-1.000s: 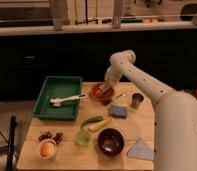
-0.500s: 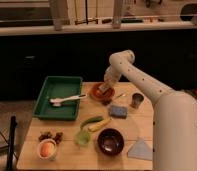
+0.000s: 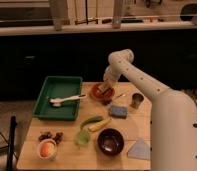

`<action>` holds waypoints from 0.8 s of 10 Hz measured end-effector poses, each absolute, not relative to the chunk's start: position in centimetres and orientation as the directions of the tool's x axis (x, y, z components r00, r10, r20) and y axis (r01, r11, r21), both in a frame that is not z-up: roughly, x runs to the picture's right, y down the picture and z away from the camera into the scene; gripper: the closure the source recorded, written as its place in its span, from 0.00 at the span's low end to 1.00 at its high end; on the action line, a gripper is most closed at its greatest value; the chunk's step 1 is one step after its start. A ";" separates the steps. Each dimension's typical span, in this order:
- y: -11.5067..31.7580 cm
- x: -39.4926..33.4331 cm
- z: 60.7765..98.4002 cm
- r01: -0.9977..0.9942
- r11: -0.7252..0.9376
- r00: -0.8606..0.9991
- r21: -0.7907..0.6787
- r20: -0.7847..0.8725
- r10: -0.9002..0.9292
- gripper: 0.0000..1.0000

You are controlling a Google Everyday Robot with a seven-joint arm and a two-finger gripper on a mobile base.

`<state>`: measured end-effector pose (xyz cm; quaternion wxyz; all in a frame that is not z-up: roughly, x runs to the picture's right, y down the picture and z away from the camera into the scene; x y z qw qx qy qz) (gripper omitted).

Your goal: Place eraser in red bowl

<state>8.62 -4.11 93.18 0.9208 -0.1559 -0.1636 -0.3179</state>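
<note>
No legible text, labels or numbers.

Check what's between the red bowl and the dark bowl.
Camera view: a blue-grey pad lies between red bowl and dark bowl; the claw is at the red bowl.

pale tool (image 3: 108, 88) over orange-red bowl (image 3: 96, 93), green tray (image 3: 56, 86), dark maroon bowl (image 3: 111, 142), blue-grey pad (image 3: 118, 111)

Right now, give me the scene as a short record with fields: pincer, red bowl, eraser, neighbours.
pincer: low over the red bowl, at the table's far side
red bowl: right of the green tray
eraser: cannot be made out
neighbours: blue-grey pad just in front of the red bowl; dark bowl nearer the camera
</note>
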 end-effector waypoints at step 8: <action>-3.3 7.7 93.2 0.653 0.733 0.731 -0.190 0.414 -0.543 0.20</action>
